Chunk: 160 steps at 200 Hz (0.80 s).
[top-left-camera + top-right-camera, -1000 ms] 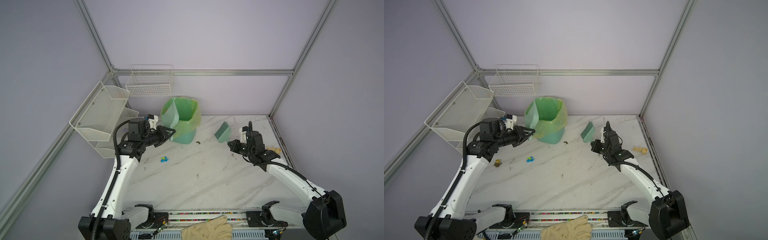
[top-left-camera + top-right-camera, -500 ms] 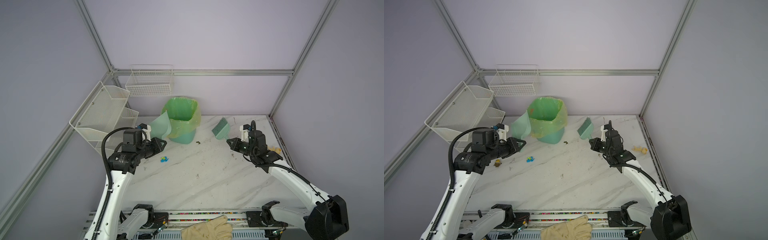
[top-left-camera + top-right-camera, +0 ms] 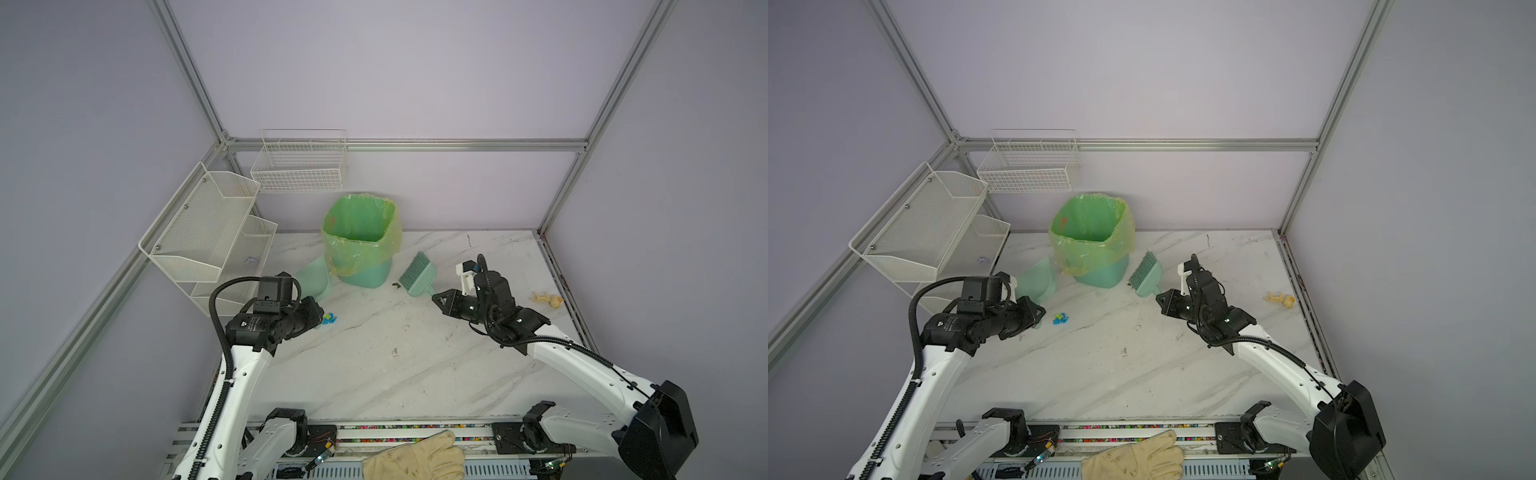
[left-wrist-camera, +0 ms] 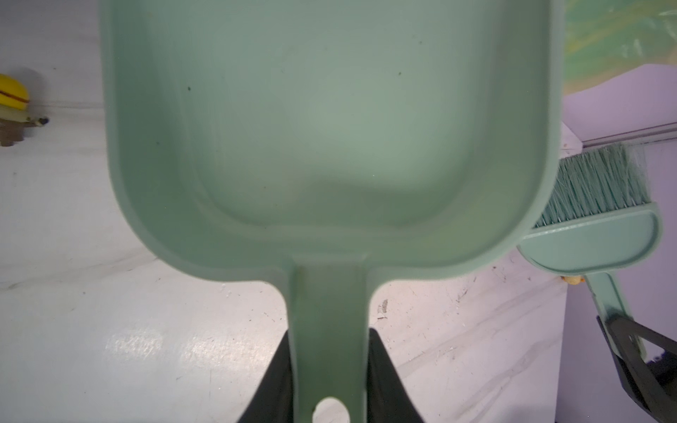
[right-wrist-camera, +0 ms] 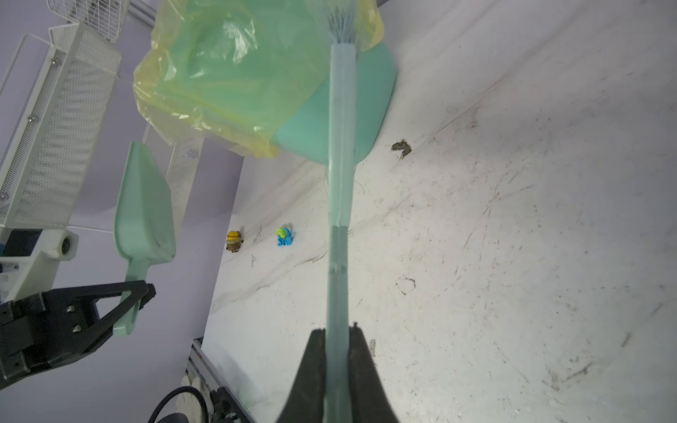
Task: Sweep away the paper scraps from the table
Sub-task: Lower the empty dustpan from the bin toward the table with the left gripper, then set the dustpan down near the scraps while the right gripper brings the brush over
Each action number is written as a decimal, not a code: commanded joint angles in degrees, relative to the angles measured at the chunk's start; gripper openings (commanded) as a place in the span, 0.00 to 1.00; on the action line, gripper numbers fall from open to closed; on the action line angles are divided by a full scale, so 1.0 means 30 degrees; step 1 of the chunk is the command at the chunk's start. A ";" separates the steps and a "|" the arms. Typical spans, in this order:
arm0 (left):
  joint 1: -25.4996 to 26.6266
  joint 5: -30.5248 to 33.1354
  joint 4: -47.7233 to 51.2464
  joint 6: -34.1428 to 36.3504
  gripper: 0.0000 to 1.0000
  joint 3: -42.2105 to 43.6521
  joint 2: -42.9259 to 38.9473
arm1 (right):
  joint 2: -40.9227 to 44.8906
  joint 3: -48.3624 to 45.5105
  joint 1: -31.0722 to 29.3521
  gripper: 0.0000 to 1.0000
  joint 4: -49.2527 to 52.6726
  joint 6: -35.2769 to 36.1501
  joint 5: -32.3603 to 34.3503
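A small cluster of blue and lime-green paper scraps (image 3: 329, 319) (image 3: 1060, 318) (image 5: 284, 237) lies on the white marble table (image 3: 374, 365), just right of my left gripper (image 3: 318, 311) (image 3: 1040, 311) (image 4: 329, 366). That gripper is shut on the handle of a mint-green dustpan (image 3: 313, 279) (image 3: 1038, 279) (image 4: 329, 128) (image 5: 144, 208), whose empty pan points up beside the bin. My right gripper (image 3: 436, 298) (image 3: 1160, 297) (image 5: 339, 359) is shut on the handle of a matching brush (image 3: 417, 276) (image 3: 1146, 276) (image 5: 340, 146), bristles toward the bin.
A teal bin (image 3: 359, 245) (image 3: 1092, 241) with a green bag stands at the back. A yellow toy figure (image 5: 234, 241) (image 4: 13, 106) sits left of the scraps. A dark speck (image 3: 395, 285) lies by the brush, a pale toy (image 3: 546, 298) at the right edge, wire racks (image 3: 208, 232) on the left.
My left arm has drawn the dustpan down and left from the bin's rim to beside the bin. My right arm has shifted the brush a little leftward toward the bin.
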State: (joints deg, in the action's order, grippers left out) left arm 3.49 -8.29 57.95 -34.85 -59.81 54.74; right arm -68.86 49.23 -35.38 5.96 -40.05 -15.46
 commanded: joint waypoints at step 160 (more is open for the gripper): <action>-0.1615 0.3693 0.0122 0.1100 0.00 0.2037 0.1158 | -0.7170 0.3796 -0.5646 0.00 -0.3601 -0.2437 -0.0783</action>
State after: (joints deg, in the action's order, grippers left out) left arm 0.19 2.24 59.24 -33.34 -54.39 57.84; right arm -88.64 56.58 -51.00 -0.64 -46.15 -17.56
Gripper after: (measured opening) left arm 0.245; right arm 0.120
